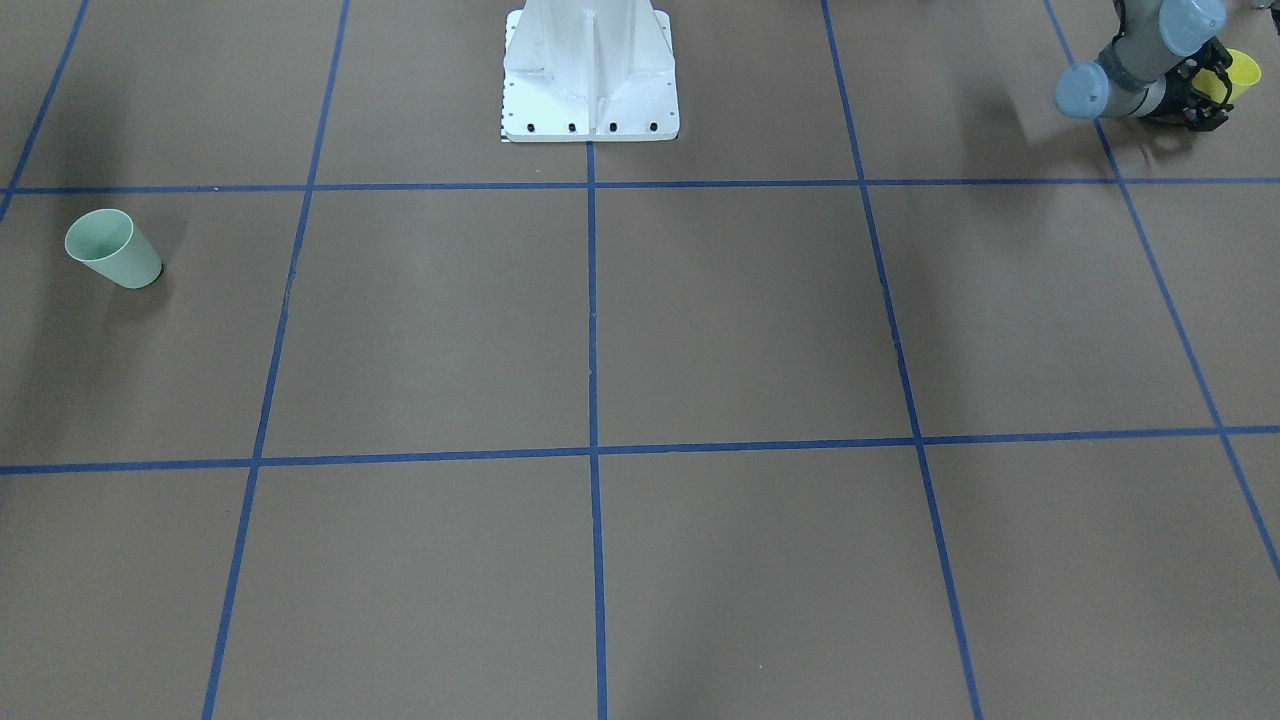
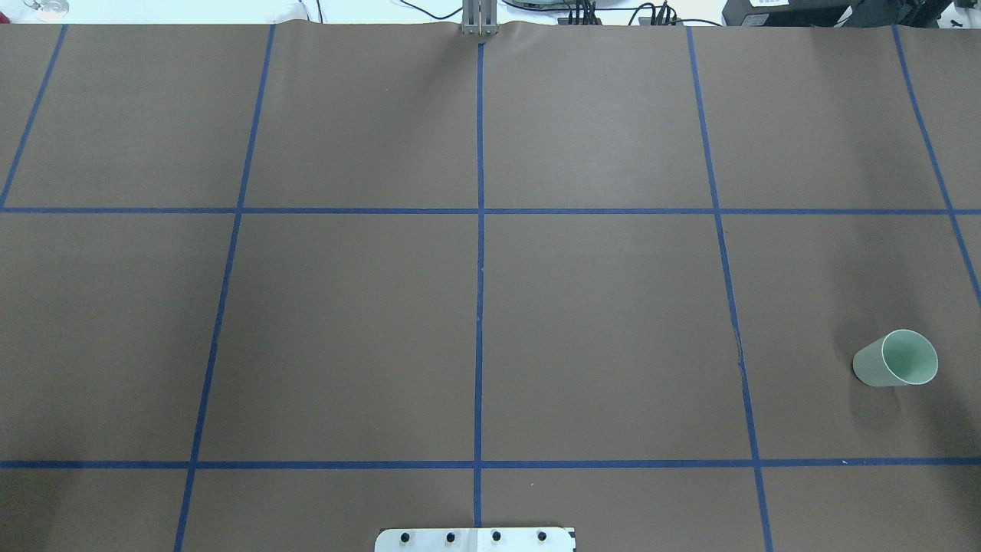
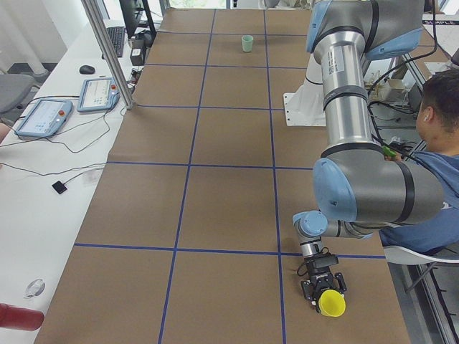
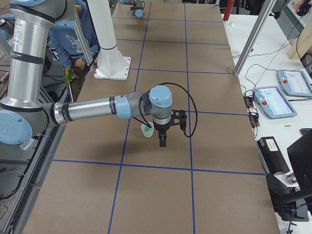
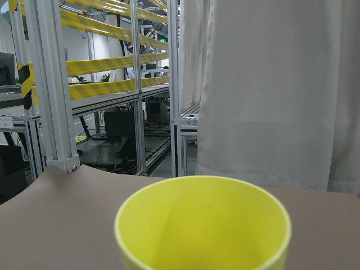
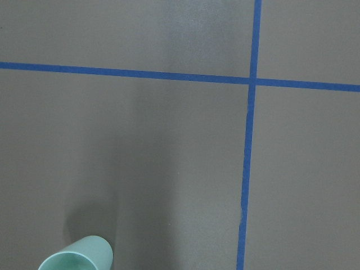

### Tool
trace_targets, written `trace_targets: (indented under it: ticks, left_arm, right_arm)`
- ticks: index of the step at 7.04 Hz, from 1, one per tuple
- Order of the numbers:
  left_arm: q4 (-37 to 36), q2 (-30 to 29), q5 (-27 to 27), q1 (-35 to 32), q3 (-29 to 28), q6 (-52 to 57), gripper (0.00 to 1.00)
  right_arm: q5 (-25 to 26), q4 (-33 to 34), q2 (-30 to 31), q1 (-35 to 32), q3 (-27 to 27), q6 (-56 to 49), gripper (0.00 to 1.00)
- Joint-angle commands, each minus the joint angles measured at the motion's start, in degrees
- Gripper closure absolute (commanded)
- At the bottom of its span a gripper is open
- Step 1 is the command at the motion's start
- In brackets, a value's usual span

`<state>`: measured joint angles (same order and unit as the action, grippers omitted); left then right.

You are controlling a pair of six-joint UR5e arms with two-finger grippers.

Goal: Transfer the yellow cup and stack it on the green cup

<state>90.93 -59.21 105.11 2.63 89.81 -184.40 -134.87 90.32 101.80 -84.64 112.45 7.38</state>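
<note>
The left tool gripped the yellow cup by its wall, likely light, slick, flexible plastic; whether the right tool was clenched I could not tell

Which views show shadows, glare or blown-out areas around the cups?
Front-facing: diffuse light, soft blurry shadow beside the green cup; yellow cup partly hidden at the corner. Overhead: top strip blown out white. Right wrist: broad soft shadow band above the green cup, faint sheen near the top. Left wrist: yellow cup evenly lit, no glare.
</note>
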Motion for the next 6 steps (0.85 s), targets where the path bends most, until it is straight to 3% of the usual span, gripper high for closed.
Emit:
trace_targets:
  ticks: [1, 2, 3, 6]
  left_arm:
    - [4.32, 6.00, -0.25, 1.23, -0.16, 2.18, 0.82]
    - [8.43, 9.34, -0.95, 1.84, -0.16, 5.42, 0.86]
    - [12.13, 12.86, -6.18, 4.03, 0.36, 7.54, 0.86]
    - [12.78, 17.08, -21.73, 8.08, 2.81, 13.60, 0.86]
  right_arm:
    - [-0.74, 0.03, 0.50, 0.00, 0.23, 0.09, 0.00]
    - [-0.75, 0.03, 1.02, 0.00, 0.93, 0.09, 0.00]
    - [-0.40, -0.14, 0.77, 0.00, 1.11, 0.35, 0.00]
    - [0.22, -0.32, -0.55, 0.17, -0.29, 0.70, 0.00]
